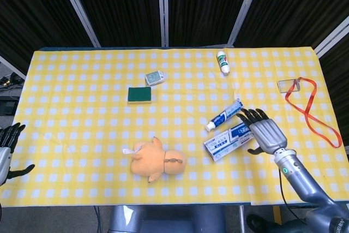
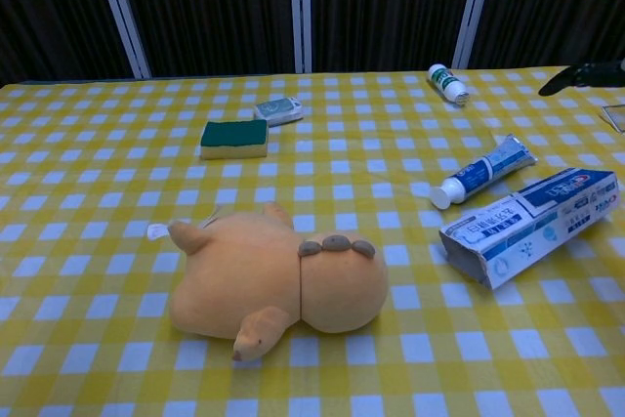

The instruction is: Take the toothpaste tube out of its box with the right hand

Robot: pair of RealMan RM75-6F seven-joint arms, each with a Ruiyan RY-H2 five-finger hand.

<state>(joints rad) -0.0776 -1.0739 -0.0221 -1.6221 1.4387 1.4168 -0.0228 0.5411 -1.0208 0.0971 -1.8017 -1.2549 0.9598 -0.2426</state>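
Observation:
The blue-and-white toothpaste tube (image 1: 224,114) (image 2: 483,171) lies on the yellow checked cloth, outside its box, cap toward the front left. The white-and-blue toothpaste box (image 1: 229,141) (image 2: 532,225) lies flat just in front of the tube, its open end toward the plush toy. My right hand (image 1: 264,135) hovers at the box's right end with fingers spread and nothing in it; in the chest view only its dark fingertips (image 2: 586,75) show, above the box. My left hand (image 1: 6,147) stays low at the table's left edge, fingers apart and empty.
An orange plush toy (image 1: 158,162) (image 2: 278,280) lies at the front middle. Further back are a green sponge (image 1: 139,94), a small grey packet (image 1: 154,77) and a white bottle (image 1: 223,62). An orange lanyard (image 1: 311,114) with a badge lies at the right.

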